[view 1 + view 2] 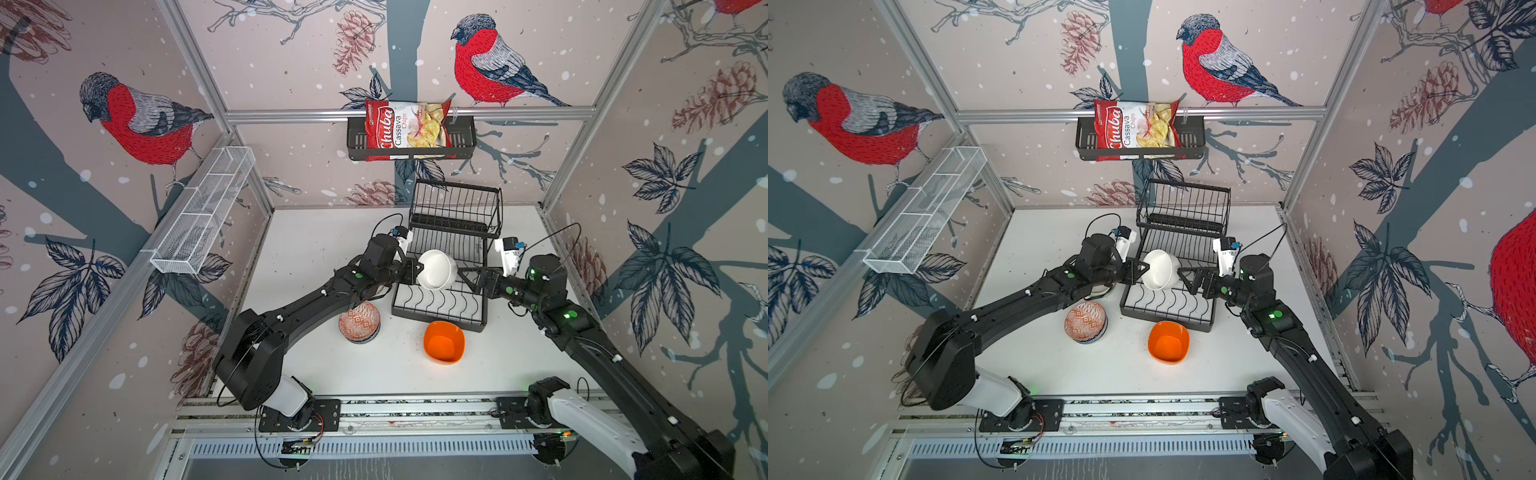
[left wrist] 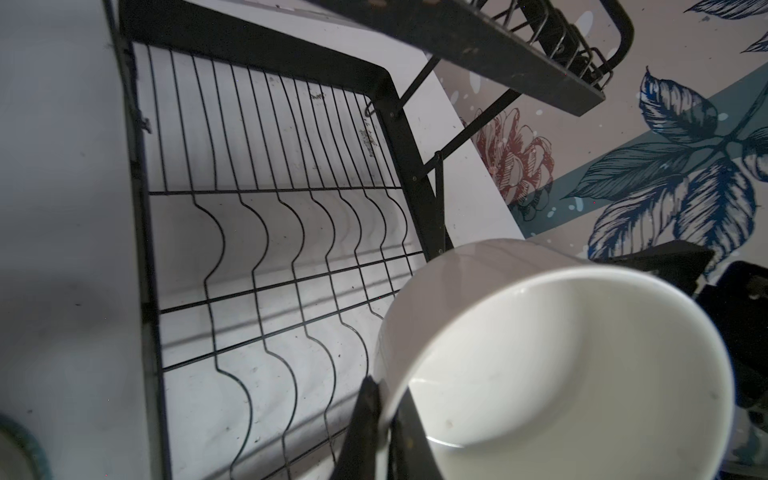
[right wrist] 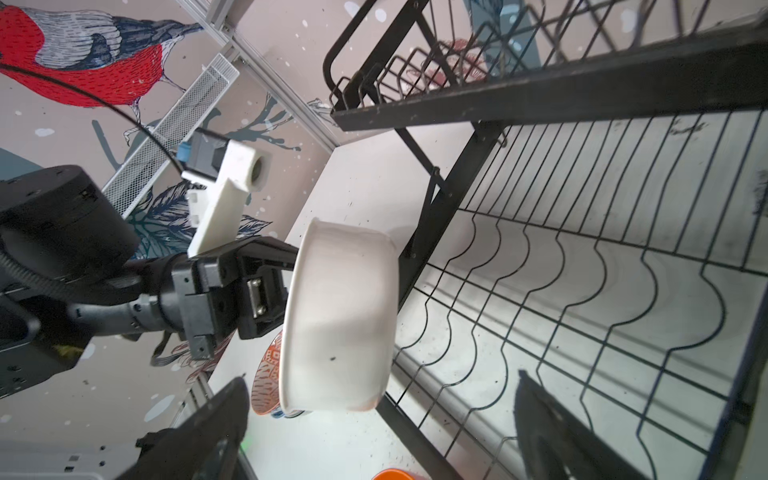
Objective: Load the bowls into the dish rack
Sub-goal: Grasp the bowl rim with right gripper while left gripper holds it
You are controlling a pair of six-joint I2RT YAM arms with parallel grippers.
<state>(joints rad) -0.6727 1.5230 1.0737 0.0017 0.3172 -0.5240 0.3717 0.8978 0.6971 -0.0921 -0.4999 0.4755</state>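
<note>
In both top views the left gripper [image 1: 417, 270] pinches the rim of a white bowl [image 1: 437, 270] over the dish rack [image 1: 438, 321], with the right gripper [image 1: 464, 280] spread just beside it; the left wrist view shows fingers [image 2: 361, 428] clamped on the rim; the right wrist view shows the bowl ahead of spread jaws.

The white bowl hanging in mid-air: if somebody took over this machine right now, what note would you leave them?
Left pincer: shut on the rim of the white bowl, holding it tilted above the dish rack.
Right pincer: open and empty, just beside that bowl.
Orange bowl: on the table in front of the rack.
Patterned bowls: stacked to the rack's left.
Done: no bowl is in the rack yet.
Left: seat the white bowl, then load the others.
</note>
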